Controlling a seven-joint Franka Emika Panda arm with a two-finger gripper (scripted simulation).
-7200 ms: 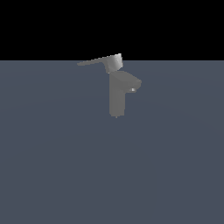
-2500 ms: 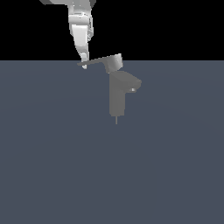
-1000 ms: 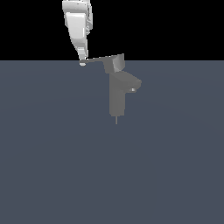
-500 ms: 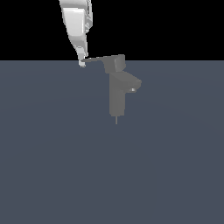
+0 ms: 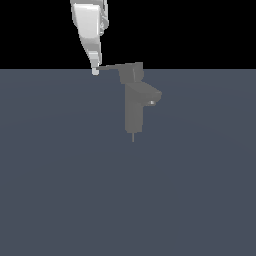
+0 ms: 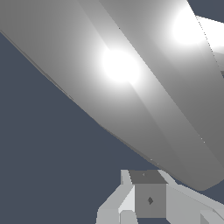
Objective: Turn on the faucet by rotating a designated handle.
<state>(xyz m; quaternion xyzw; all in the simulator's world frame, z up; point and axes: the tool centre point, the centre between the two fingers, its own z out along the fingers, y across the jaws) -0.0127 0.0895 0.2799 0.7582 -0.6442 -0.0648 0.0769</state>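
The grey faucet [image 5: 134, 112] stands upright in the middle of the exterior view, its blocky spout [image 5: 151, 97] angled toward that view's right. From the cap [image 5: 133, 71] on top, the thin handle [image 5: 112, 67] reaches toward the view's left and tapers to a point. My white gripper [image 5: 95, 71] comes down from above, and its tip touches the handle's pointed end. Its fingers look pressed together, shut on nothing. In the wrist view a broad pale grey face of the handle [image 6: 131, 87] fills most of the picture, very near the gripper [image 6: 131, 210].
The faucet stands on a flat dark blue-grey ground [image 5: 60, 190] that spreads all around it, with black background above. A thin pin [image 5: 133, 136] sticks out below the faucet's base.
The gripper came down to the handle's tip and has stayed against it, its body leaning slightly less. The handle and cap have turned a little, so the lever now looks thinner.
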